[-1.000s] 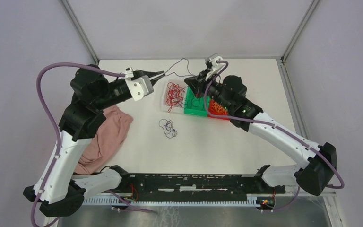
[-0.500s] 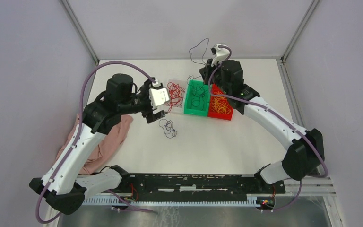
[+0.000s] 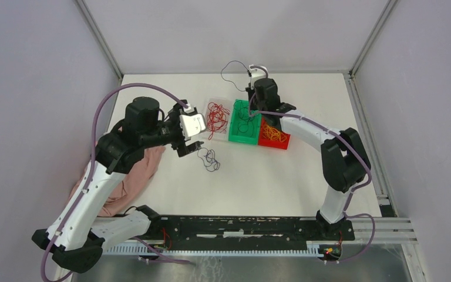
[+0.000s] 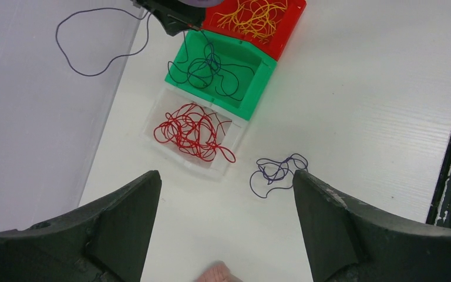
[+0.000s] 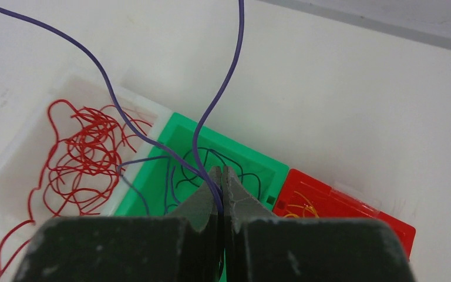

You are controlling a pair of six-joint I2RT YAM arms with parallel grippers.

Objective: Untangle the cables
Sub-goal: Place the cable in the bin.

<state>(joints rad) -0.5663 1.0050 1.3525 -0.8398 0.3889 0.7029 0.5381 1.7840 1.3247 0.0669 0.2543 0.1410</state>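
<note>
The right pincer (image 5: 222, 176) is pinching a dark blue cable (image 5: 110, 88) above the green bin (image 5: 235, 141); the left pincer (image 4: 224, 182) is hanging wide open near a loose blue tangle (image 4: 277, 170).

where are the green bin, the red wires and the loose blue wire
green bin (image 4: 259, 87), left wrist view, its side wall
red wires (image 4: 191, 130), left wrist view, middle of the tangle
loose blue wire (image 4: 276, 171), left wrist view, its knotted middle

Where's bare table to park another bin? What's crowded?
Free: the strip between the red bin and the right edge of the table; the near middle, between the loose dark cable and the base rail. Crowded: the clear tray and green bin by the right gripper; the left gripper beside the pink cloth.
</note>
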